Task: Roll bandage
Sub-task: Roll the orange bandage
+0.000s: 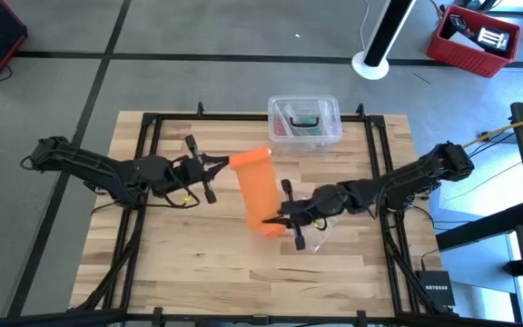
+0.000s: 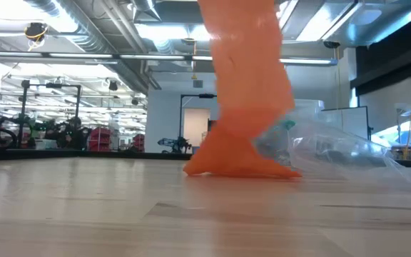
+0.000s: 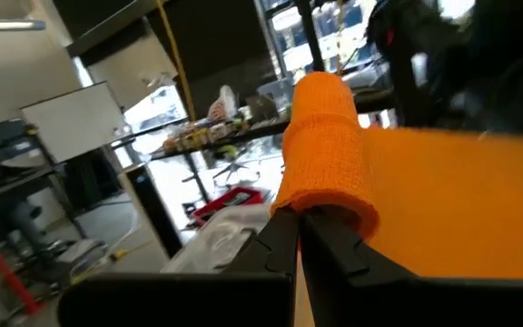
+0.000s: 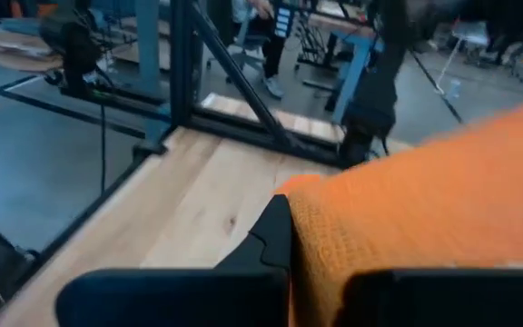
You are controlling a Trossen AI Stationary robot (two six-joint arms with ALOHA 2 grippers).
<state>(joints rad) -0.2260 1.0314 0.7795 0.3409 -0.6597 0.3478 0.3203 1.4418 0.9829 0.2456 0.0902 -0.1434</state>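
The orange bandage is partly rolled. Its roll is at the far end, and a flat band runs from it toward the near edge. My left gripper is shut on the roll, coming from the table's left. My right gripper is shut on the band near its lower end, coming from the right. In the low view the band comes down from above and its lower end spreads out on the tabletop. My left gripper pinches the end of the bandage's roll between its two fingers, reaching in level from the table's left. The roll stands clear of the table, with the flat band leading off from it. My right gripper pinches the flat band at one long edge, near its lower end. Its fingers come about level from the table's right and lie across the band. Cloth drapes over one finger and hides how many layers are held.
A clear plastic box with small items stands at the table's far edge, behind the roll. A crumpled clear plastic wrapper lies on the table beside the band's lower end, under my right arm. A black frame borders the wooden tabletop.
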